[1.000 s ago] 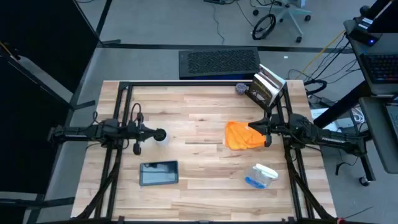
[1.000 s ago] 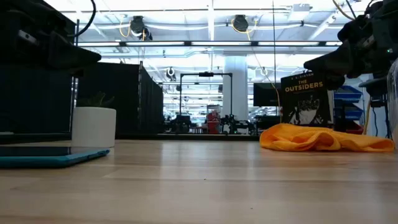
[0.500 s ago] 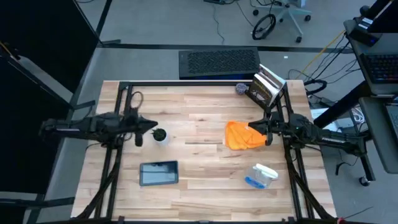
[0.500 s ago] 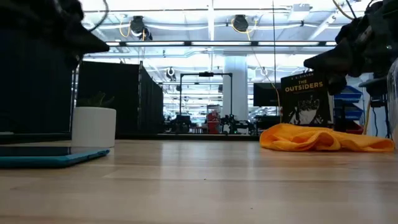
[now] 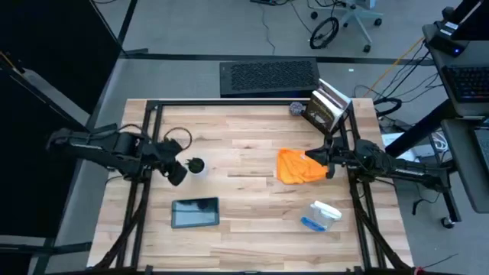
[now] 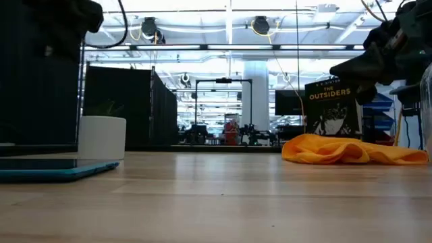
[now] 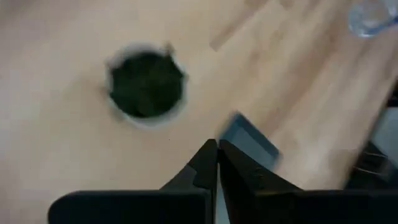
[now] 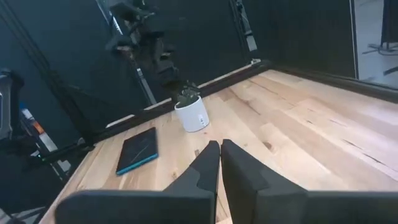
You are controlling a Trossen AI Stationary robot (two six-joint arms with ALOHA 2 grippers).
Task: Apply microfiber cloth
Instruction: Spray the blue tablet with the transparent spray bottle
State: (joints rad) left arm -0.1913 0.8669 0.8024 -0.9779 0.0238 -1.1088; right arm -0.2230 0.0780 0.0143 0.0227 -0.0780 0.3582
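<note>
The orange microfiber cloth point(image 5: 296, 166) lies crumpled on the table right of centre, and in the low view the cloth point(image 6: 351, 150) rests in a low heap on the wood. My right gripper point(image 5: 321, 161) hovers shut above the cloth's right edge, clear of it point(image 6: 358, 67). My left gripper point(image 5: 178, 175) is shut and hangs over bare wood point(image 7: 217, 155), between the small potted plant point(image 5: 197, 165) and the dark tablet point(image 5: 195, 212). Nothing is between either pair of fingers.
A clear spray bottle with a blue label point(image 5: 321, 215) lies near the front right. A book point(image 5: 325, 107) stands at the back right, with a small round object point(image 5: 296, 108) beside it. Black frame rails run along the table's left, right and far sides.
My left gripper has drawn back from above the potted plant toward the table's left edge, then swung toward the near edge, turning as it went. It has stayed shut.
</note>
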